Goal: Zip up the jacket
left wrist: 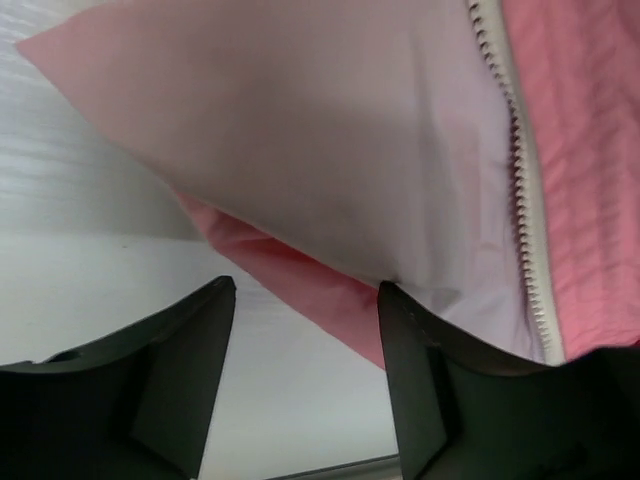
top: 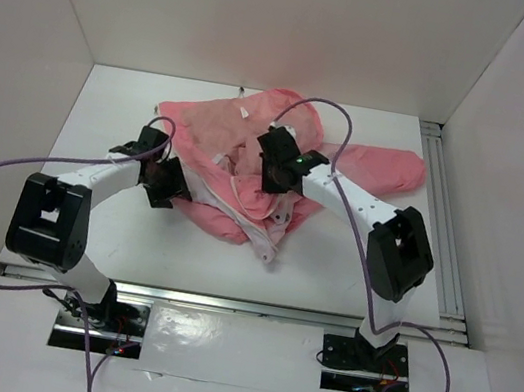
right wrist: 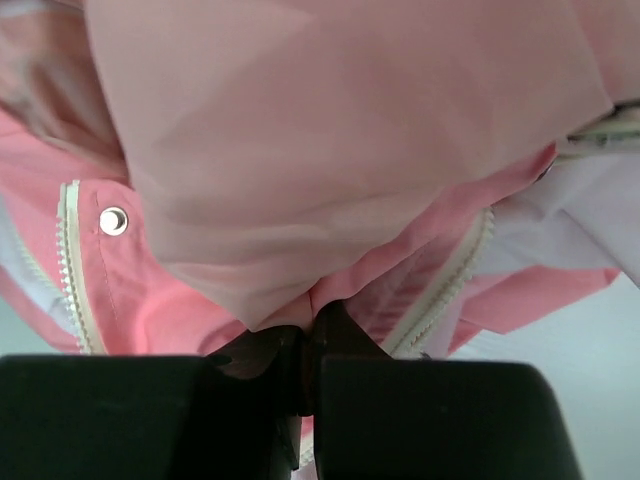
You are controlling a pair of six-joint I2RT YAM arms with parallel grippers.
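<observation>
The salmon-pink jacket (top: 251, 143) lies crumpled in the middle of the white table, with paler lining and a light zipper edge showing. My left gripper (top: 165, 182) is open at the jacket's left edge; in the left wrist view its fingers (left wrist: 415, 340) stand apart over bare table, the right one touching the pale lining (left wrist: 330, 130) beside the zipper teeth (left wrist: 520, 170). My right gripper (top: 275, 180) is over the jacket's middle. In the right wrist view it (right wrist: 312, 335) is shut on a fold of pink fabric (right wrist: 330, 180), with zipper tape (right wrist: 450, 275) and a metal snap (right wrist: 113, 220) nearby.
White walls enclose the table on the left, back and right. A metal rail (top: 446, 218) runs along the right side and another along the near edge (top: 223, 301). Purple cables (top: 2, 171) loop from both arms.
</observation>
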